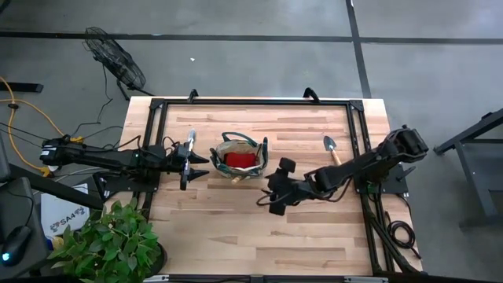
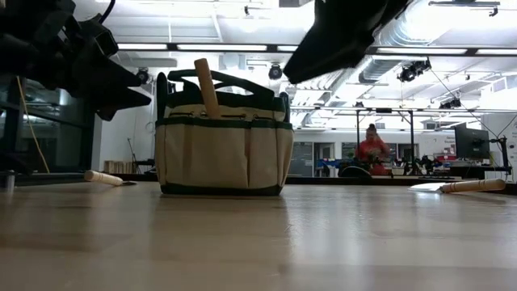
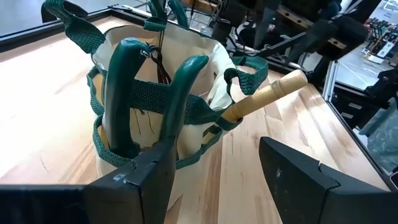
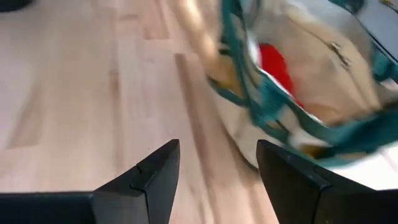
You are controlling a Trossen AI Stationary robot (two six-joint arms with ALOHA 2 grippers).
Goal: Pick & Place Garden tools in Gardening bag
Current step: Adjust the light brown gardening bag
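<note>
The gardening bag, a round beige canvas tote with teal webbing trim, stands mid-worktop already holding the red glove, green-handled shears and a pale wooden handle. Two trowels remain out: one right of the bag, another by the left hand. Both the left hand and the right hand hang empty beside the bag, fingers apart.

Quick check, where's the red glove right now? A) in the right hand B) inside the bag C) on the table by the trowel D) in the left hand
B: the red glove lies inside the gardening bag, also seen in the right wrist view; both hands are empty.
</note>
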